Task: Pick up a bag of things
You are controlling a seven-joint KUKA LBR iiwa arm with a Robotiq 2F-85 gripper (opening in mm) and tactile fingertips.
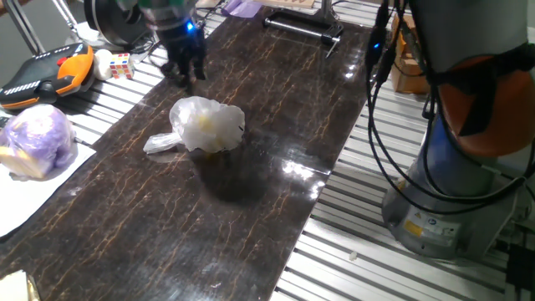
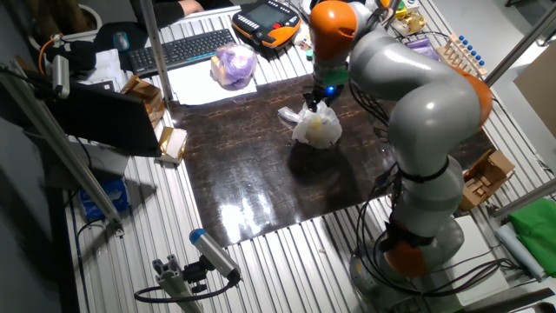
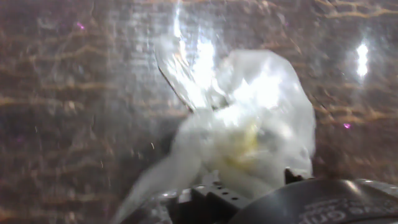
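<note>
The bag of things (image 1: 206, 124) lies mid-table (image 1: 276, 209), the gripper (image 1: 185, 71) behind it, apart.

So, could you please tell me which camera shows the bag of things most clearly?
One fixed view: the bag of things lies whole, tail visible. The other fixed view shows it small below the hand; the hand view is blurred.

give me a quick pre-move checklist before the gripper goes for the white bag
1. Target picked out: ok. The bag of things lies on the dark tabletop, apart from the purple bundle.
2. Bag free of neighbours: ok, nothing touches it.
3. Gripper position: not ok for closing; it sits beyond the bag in one fixed view, not around it.
4. Jaw state: open; how far, and whether still moving, cannot tell, too dark and blurred.
5. Hand view aimed at the bag: ok, though blurred.
6. Twisted tail: ok, it lies flat on the bag's left side.
</note>
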